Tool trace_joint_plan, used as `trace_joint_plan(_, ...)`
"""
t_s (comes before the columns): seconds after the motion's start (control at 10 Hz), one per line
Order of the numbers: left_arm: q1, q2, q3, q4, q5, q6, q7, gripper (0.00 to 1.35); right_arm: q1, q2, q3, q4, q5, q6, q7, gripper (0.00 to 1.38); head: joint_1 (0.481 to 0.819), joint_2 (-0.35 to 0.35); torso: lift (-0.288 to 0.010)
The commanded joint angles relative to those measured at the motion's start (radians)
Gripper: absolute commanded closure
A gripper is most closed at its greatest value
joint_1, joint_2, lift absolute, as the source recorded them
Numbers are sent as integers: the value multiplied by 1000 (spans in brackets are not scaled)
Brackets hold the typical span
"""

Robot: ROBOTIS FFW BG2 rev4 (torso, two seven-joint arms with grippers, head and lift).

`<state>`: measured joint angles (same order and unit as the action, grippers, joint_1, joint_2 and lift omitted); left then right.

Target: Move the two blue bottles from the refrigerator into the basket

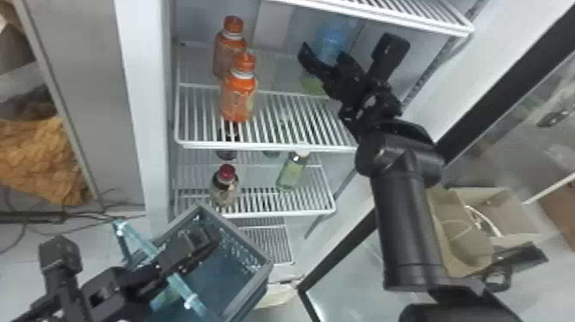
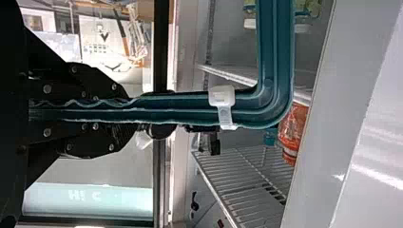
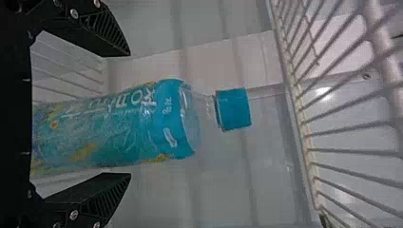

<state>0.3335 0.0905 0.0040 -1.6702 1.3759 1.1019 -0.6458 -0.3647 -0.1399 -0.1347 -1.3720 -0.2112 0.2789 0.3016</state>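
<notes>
Holding the basket [image 1: 238, 236] by its handle [image 2: 180, 108], lower left of the head view: left pincer [image 2: 130, 111], clamped. Inside the basket, a blue-green object [image 1: 166, 297]; possibly bottle one, identity uncertain. Farther off, upper right: right pincer [image 3: 129, 114], fingers spread either side of a blue bottle [image 3: 114, 128], upright on the refrigerator shelf [image 1: 265, 147]. Est. progress: roughly half, if object counts. Left to do: grip, withdraw, deposit.

Blue bottle [image 3: 114, 126]: blue cap on, clear neck, upright inside fridge [image 1: 147, 85], right side. Fridge: open, white wire shelves. Basket [image 1: 255, 289]: grey-blue, teal handle raised, just in front of fridge.
</notes>
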Motion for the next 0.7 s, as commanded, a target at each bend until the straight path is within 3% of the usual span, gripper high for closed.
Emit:
trace_joint_plan(0.0,0,0,0,0,0,0,0,1202,-6,-1,3,9,8,23,-9,157,695,-319,0)
trace_joint_plan(0.1,0,2,0,0,2,0,0,1202,-8,-3,-3,6,20,45,-12,222,695,-317,0)
trace_joint_plan(0.2,0,3,0,0,2,0,0,1202,-6,-3,-13,4,24,62,-13,461,695,-319,0)
trace_joint_plan(0.3,0,3,0,0,2,0,0,1202,1,-1,-21,-4,28,77,-22,888,695,-324,0)
trace_joint_plan(0.4,3,3,-2,0,2,0,0,1202,19,-1,-35,-43,60,94,-36,1157,695,-328,0)
trace_joint_plan(0.5,3,5,-2,0,2,0,0,1202,50,2,-45,-109,84,119,-61,1280,695,-337,0)
trace_joint_plan(0.6,5,5,-2,0,2,0,0,1202,68,6,-65,-146,114,119,-68,1280,695,-350,0)
